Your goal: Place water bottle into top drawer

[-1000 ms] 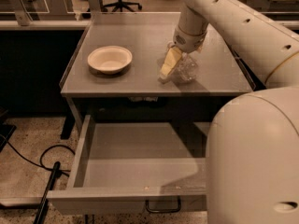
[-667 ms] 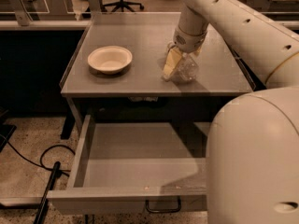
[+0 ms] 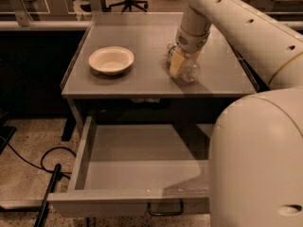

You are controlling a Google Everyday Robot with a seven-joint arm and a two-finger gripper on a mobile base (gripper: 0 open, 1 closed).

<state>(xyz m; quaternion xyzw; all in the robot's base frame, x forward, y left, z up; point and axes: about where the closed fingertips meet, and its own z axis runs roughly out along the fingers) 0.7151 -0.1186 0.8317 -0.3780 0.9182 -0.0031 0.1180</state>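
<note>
White arm point(image 3: 246, 27), seemingly yellowish end effector point(image 3: 179, 63)

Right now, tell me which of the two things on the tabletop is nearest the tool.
The water bottle, clear plastic, on the right of the tabletop: the tool is right at it. The white bowl sits well apart, to its left.

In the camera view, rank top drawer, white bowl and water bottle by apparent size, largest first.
1. top drawer, open and nearest the camera, which inflates it.
2. white bowl.
3. water bottle, partly hidden behind the gripper set over it, right of the bowl, so its full size against the bowl is unsure.
</note>
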